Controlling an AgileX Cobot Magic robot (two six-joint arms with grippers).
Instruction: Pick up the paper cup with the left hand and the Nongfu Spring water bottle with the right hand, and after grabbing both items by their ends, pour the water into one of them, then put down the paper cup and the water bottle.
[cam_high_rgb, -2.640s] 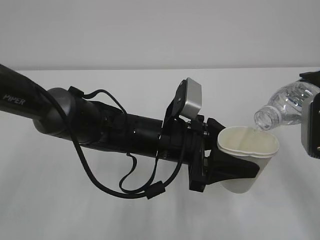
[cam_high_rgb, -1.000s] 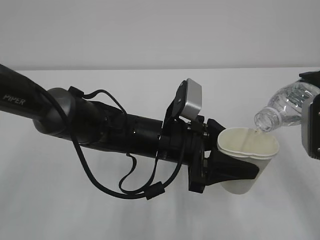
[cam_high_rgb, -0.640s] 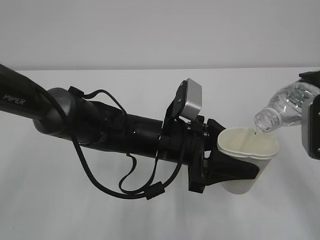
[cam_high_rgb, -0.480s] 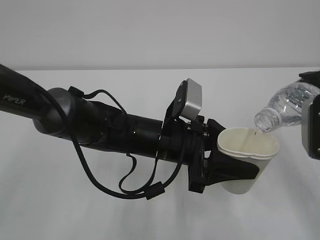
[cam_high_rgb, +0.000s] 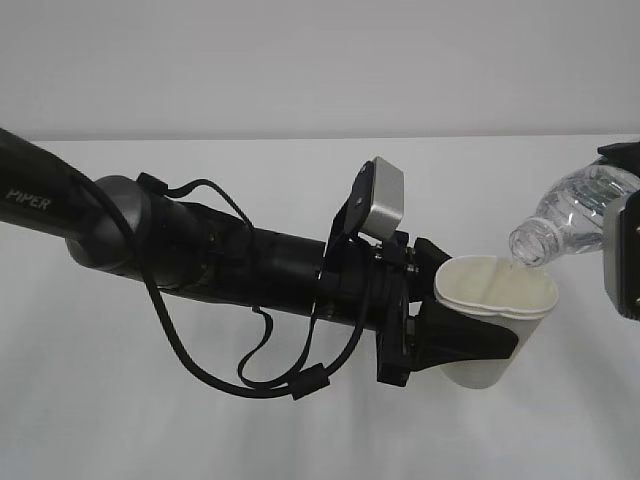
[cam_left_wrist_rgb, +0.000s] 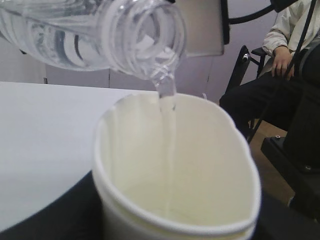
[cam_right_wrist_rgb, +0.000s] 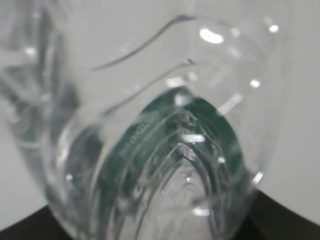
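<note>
The paper cup (cam_high_rgb: 495, 318) hangs above the table, its cream rim squeezed into an oval. My left gripper (cam_high_rgb: 478, 342), on the arm marked PIPER, is shut on the cup's wall. The clear Nongfu Spring water bottle (cam_high_rgb: 572, 210) tilts down from the right with its open mouth just over the cup's far rim. In the left wrist view a thin stream of water (cam_left_wrist_rgb: 167, 107) falls from the bottle (cam_left_wrist_rgb: 90, 35) into the cup (cam_left_wrist_rgb: 200, 165). My right gripper (cam_high_rgb: 618, 205) is shut on the bottle's base end at the frame edge. The bottle (cam_right_wrist_rgb: 160, 150) fills the right wrist view.
The white table (cam_high_rgb: 200, 430) lies under both arms, with a plain grey wall behind. Loose black cables (cam_high_rgb: 250, 370) hang below the left arm. The left wrist view shows a seated person (cam_left_wrist_rgb: 285, 55) and a dark stand (cam_left_wrist_rgb: 300, 160) beyond the table.
</note>
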